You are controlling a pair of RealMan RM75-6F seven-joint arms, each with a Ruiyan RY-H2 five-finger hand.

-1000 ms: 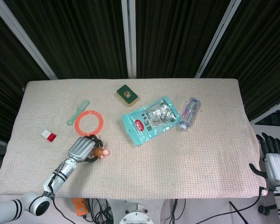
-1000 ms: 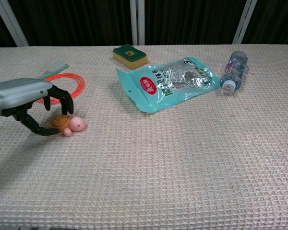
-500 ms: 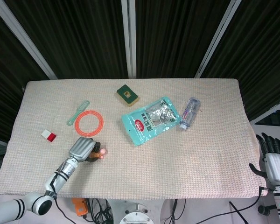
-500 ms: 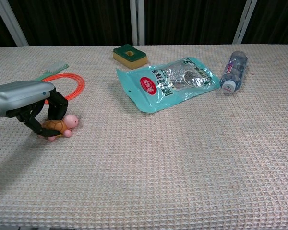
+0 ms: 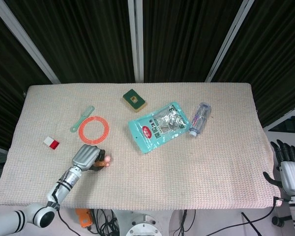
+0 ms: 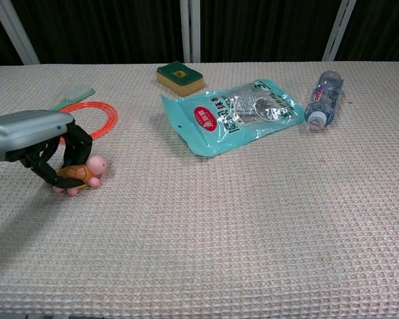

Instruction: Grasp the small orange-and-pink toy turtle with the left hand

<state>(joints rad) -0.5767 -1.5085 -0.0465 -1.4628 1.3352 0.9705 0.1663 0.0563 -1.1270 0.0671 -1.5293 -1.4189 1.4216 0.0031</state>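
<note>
Left hand [image 6: 46, 149] now closed on the turtle [image 6: 76, 173] — a second ago the fingers only bracketed it, half a second ago they had wrapped it; little change since. Grasp looks made, lift not yet evident: turtle low at the near-left of the table [image 5: 211, 162], just in front of the orange ring [image 6: 93, 116]. Pink head points right and slightly up; long axis roughly left–right. Right hand [image 5: 289, 169] off the table edge, holding nothing, fingers apart.
</note>
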